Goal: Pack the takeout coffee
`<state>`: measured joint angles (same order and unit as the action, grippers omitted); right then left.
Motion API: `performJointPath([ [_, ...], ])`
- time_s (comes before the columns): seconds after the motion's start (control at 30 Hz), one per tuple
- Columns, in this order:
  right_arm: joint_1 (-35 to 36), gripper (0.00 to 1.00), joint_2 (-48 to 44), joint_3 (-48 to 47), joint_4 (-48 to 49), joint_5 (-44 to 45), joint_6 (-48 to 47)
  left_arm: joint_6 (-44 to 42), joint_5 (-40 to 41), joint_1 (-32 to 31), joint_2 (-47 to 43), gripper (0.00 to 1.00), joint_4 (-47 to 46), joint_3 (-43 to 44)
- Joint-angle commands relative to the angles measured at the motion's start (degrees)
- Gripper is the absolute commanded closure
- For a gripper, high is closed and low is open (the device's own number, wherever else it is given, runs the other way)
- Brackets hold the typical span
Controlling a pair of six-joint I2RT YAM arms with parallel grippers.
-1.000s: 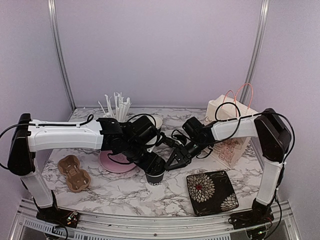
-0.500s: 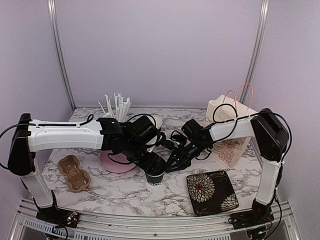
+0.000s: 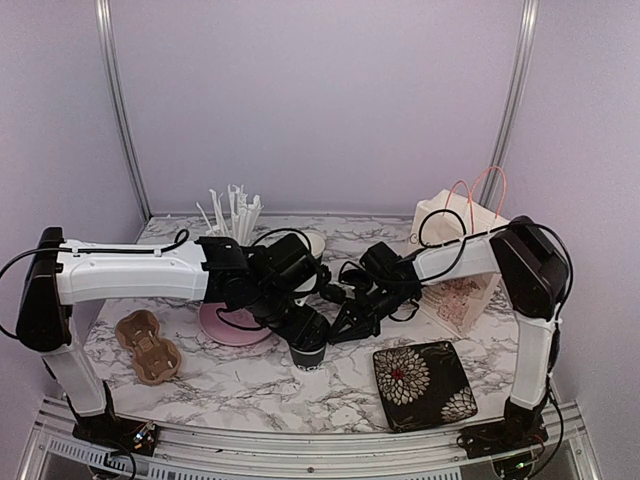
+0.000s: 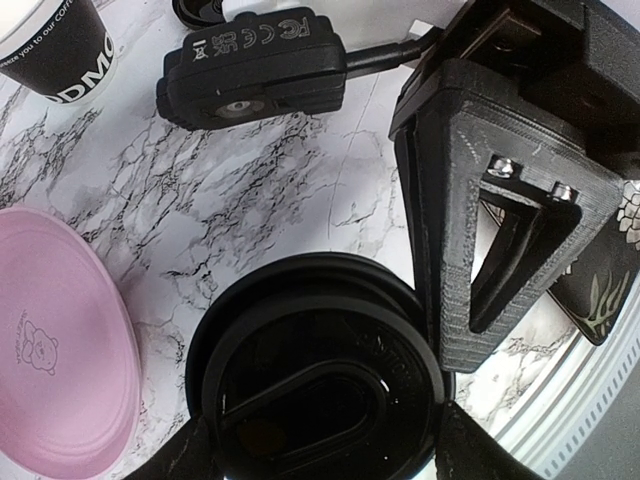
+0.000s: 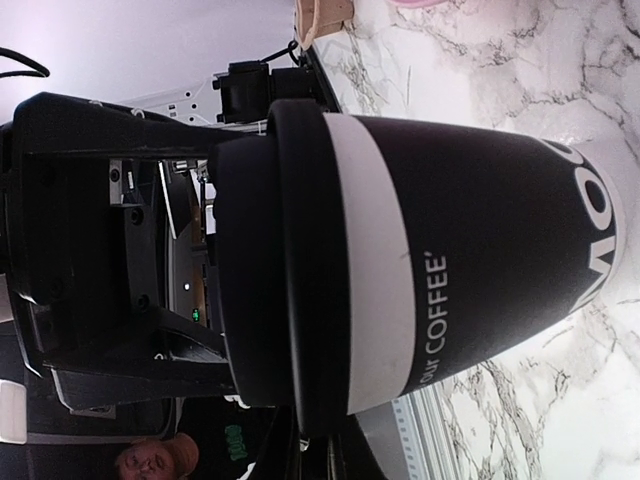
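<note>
While I look down through the left wrist camera, the lidded cup (image 4: pixel 310 390) fills the lower part of the view. It stands upright on the marble table (image 3: pixel 250 385), near the middle and toward the front edge, just beside the pink plate (image 4: pixel 50 340). The left gripper (image 3: pixel 306 335) is directly above it with its jaws spread wide. One of its fingers (image 4: pixel 180 458) lies against each side of the black lid, so I read this as a grip on the cup at the rim.

The right gripper (image 3: pixel 337 327) comes in from the right side and sits close against the same cup, at about the height of the lid. Its jaws are nearly shut. In the right wrist view the cup wall with the white band and the word COFFEE is very near to the lens.

The second cup (image 4: pixel 62 52) stands further back, behind the plate, and its pale inside is visible from above.

On the left lies the brown carrier (image 3: pixel 148 347). A flowered tray (image 3: pixel 424 384) is at the front right, a paper bag (image 3: pixel 455 270) behind it, and a cup of white sticks (image 3: pixel 232 215) stands at the back.
</note>
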<state>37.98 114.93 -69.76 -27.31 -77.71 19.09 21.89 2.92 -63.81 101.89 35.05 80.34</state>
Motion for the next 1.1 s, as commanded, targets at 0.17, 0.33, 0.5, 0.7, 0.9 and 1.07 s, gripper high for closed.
performJointPath([
  [0.17, 1.39, 0.93, 4.57, -1.86, 2.07, 26.07, -4.78, 4.27, -16.23, -1.15, 8.86, 0.32, -4.39, -8.16],
  [0.33, 2.27, 0.74, 7.05, -2.38, -1.59, 35.85, -7.44, 3.85, -16.91, -0.43, 10.33, 0.30, -5.42, -8.79],
  [0.5, 2.28, 0.75, 10.51, -2.58, -1.85, 37.42, -7.69, 4.04, -15.87, 0.59, 11.08, 0.29, -5.69, -9.98],
  [0.7, 2.31, 0.82, 10.34, -1.96, -1.48, 37.18, -8.70, 3.64, -15.38, 0.71, 11.18, 0.30, -5.70, -10.27],
  [0.9, 2.78, 0.74, 6.56, -4.71, -0.99, 23.94, -14.31, 1.15, -12.51, 0.71, 8.16, 0.29, -3.83, -8.74],
  [1.07, 3.18, 0.53, -0.19, -4.83, -2.92, 21.76, -16.90, -2.27, -8.10, 0.71, 2.51, 0.23, -2.52, -6.97],
])
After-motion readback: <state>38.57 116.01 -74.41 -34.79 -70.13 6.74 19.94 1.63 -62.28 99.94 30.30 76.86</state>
